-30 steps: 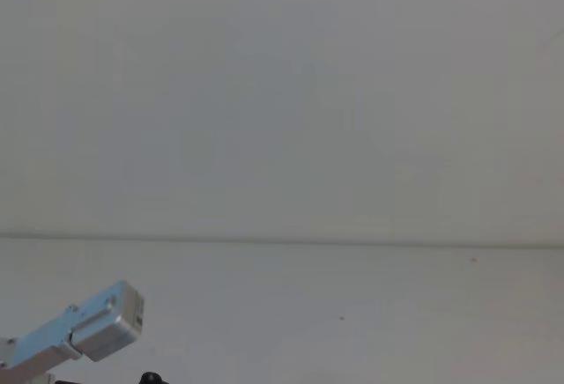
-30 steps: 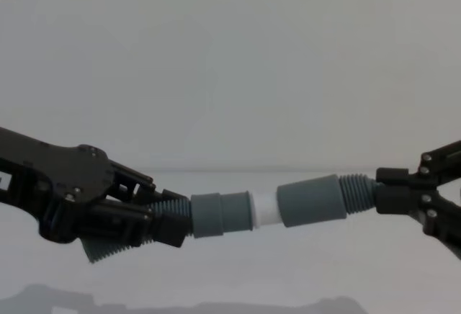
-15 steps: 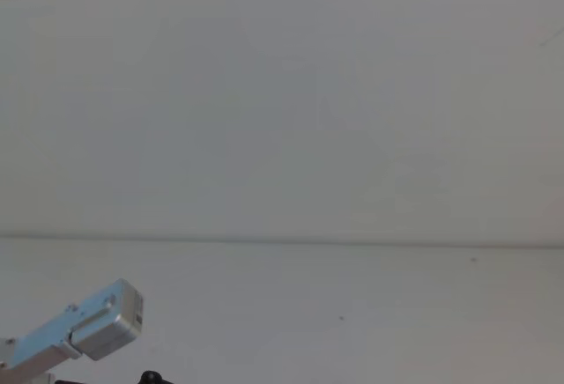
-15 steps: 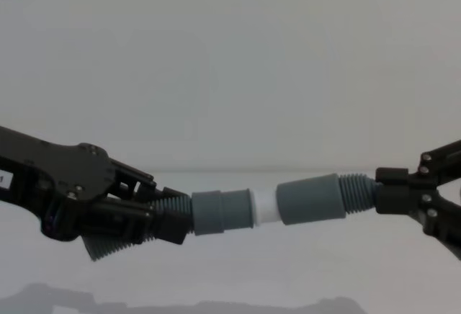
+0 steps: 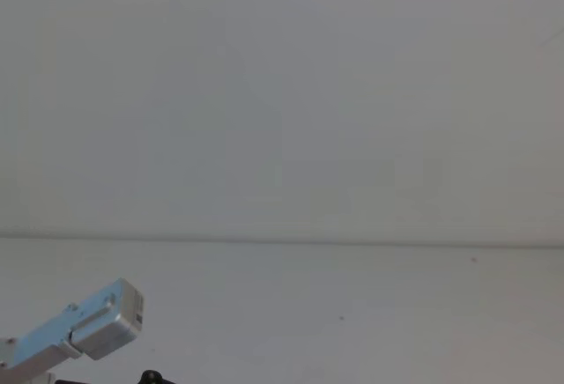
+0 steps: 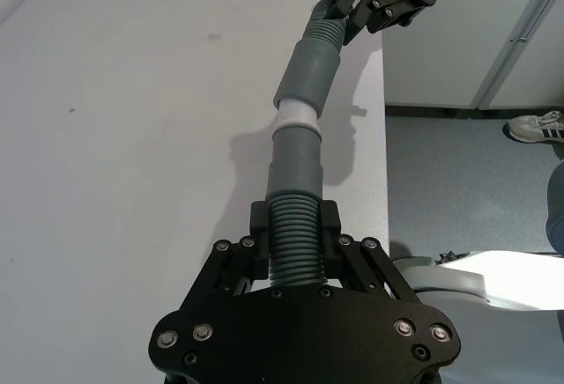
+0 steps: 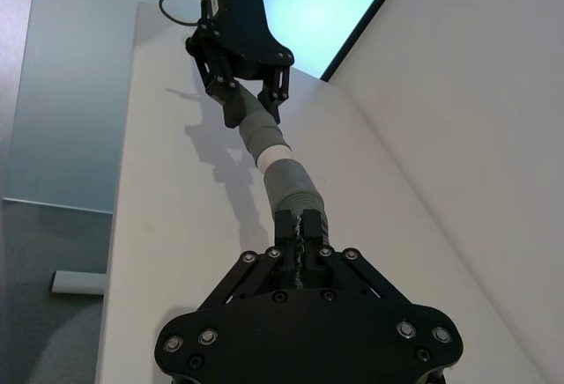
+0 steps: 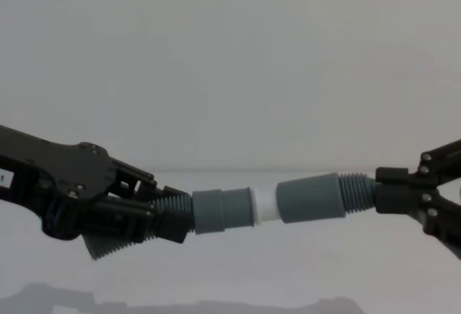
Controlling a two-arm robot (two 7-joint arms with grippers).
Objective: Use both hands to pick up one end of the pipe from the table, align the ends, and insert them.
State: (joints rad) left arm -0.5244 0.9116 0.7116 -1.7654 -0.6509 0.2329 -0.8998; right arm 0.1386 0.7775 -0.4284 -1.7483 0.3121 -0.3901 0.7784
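Observation:
Both ends of the dark grey pipe are held in the air above the white table (image 8: 252, 278). My left gripper (image 8: 169, 217) is shut on the ribbed hose just behind the left cuff (image 8: 222, 211), which carries a white tip (image 8: 265, 206). That tip meets the mouth of the right cuff (image 8: 311, 199) with no gap showing. My right gripper (image 8: 378, 191) is shut on the ribs behind that cuff. In the left wrist view my left gripper (image 6: 295, 225) clamps the hose, with the white tip (image 6: 297, 118) and right gripper (image 6: 357, 14) beyond. The right wrist view shows my right gripper (image 7: 300, 225) and the left gripper (image 7: 238, 102).
A pale grey wall (image 5: 282, 93) rises behind the table (image 5: 352, 313). A silver link of my left arm (image 5: 88, 327) shows at the lower left of the head view. The table's edge (image 6: 385, 137) drops to a grey floor (image 6: 458, 190).
The left gripper and its cuff have crept slightly toward the right cuff, so the white band looks a touch narrower. The right gripper has not moved.

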